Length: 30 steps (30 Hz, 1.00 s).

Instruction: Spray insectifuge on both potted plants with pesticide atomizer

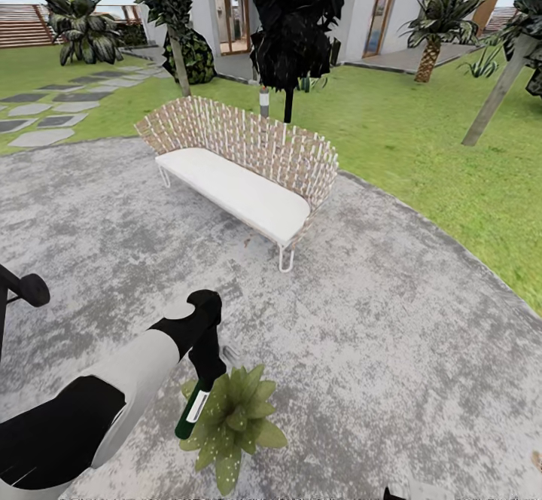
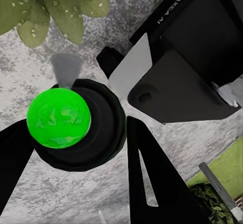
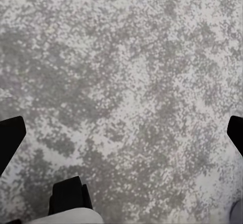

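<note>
My left gripper (image 1: 202, 379) points down over the stone patio (image 1: 376, 319) and is shut on the pesticide atomizer (image 1: 190, 413), a dark bottle with a white label. In the left wrist view the atomizer (image 2: 58, 118) shows a bright green round top on a black collar, between my two black fingers (image 2: 152, 183). One potted plant (image 1: 233, 419), a low rosette of speckled green leaves, stands right beside the bottle; its leaves (image 2: 50, 6) lie just past the bottle's top. Its pot is hidden. My right gripper (image 3: 121, 133) is open above bare stone.
A wicker sofa (image 1: 241, 169) with a white cushion stands across the patio ahead. Behind it are a grey bollard lamp (image 1: 263, 101), dark trees (image 1: 293, 25), the lawn (image 1: 421, 131) and a house (image 1: 361, 3). Stepping stones (image 1: 45, 120) run off at the far left.
</note>
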Available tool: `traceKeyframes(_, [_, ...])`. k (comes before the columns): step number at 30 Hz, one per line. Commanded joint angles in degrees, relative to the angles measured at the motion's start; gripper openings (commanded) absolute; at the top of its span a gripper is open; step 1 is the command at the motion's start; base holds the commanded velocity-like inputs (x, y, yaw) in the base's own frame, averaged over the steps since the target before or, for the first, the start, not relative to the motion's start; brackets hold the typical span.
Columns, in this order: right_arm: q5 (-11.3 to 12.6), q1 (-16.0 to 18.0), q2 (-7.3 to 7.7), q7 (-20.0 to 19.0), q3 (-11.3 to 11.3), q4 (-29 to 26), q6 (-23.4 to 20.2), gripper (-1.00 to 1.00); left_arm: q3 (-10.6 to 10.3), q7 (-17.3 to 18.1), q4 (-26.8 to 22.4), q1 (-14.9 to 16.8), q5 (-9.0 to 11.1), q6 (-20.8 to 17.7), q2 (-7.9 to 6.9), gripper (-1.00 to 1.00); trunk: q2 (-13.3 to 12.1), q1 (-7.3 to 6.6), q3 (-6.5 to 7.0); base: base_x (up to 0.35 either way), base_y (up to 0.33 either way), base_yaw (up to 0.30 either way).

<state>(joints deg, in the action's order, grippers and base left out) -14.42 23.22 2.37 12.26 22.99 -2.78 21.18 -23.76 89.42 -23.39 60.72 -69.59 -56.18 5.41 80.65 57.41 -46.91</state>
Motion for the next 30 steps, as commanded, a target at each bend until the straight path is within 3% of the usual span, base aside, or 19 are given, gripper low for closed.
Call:
traceKeyframes(1, [-0.60,0.04,0.00,0.22,0.39,0.11,0.18,1.00,-0.14,0.58,-0.02,-0.01,-0.44,-0.58,-0.10,-1.00,0.02,0.00,-0.13,0.000,0.000,0.000])
traceKeyframes(5, [-0.62,0.03,0.00,0.22,0.39,0.14,0.18,1.00,-0.36,0.58,0.05,-1.94,-0.48,-0.25,-1.96,-1.00,0.02,0.00,-0.50,0.000,0.000,0.000])
traceKeyframes(7, [-0.67,0.06,0.00,0.20,0.33,0.15,0.11,1.00,-0.33,0.58,0.02,-2.62,-0.64,-0.20,-2.13,-1.00,0.02,0.00,-0.68,0.000,0.000,0.000])
traceKeyframes(10, [-0.69,0.07,-0.06,0.19,0.31,0.15,0.09,1.00,-1.16,0.58,-0.04,-2.84,-0.66,-0.39,-1.45,-1.00,0.02,0.00,-0.96,0.000,0.000,0.000])
traceKeyframes(16, [-0.69,0.03,-0.07,0.22,0.30,0.15,0.09,1.00,-1.62,0.58,-0.71,-2.87,-0.69,-0.63,2.08,-1.00,0.02,0.00,-1.51,0.000,0.000,0.000])
traceKeyframes(23, [-0.69,0.06,-0.04,0.22,0.37,0.15,0.01,1.00,-1.95,0.58,-0.24,-2.80,-0.63,-0.61,1.78,-1.00,0.02,0.00,-2.14,0.000,0.000,0.000])
traceKeyframes(30, [-0.65,0.04,-0.08,0.17,0.32,0.18,0.00,1.00,-1.86,0.58,-0.82,-2.80,-2.06,-0.55,1.85,-1.00,0.02,0.00,-2.78,0.000,0.000,0.000])
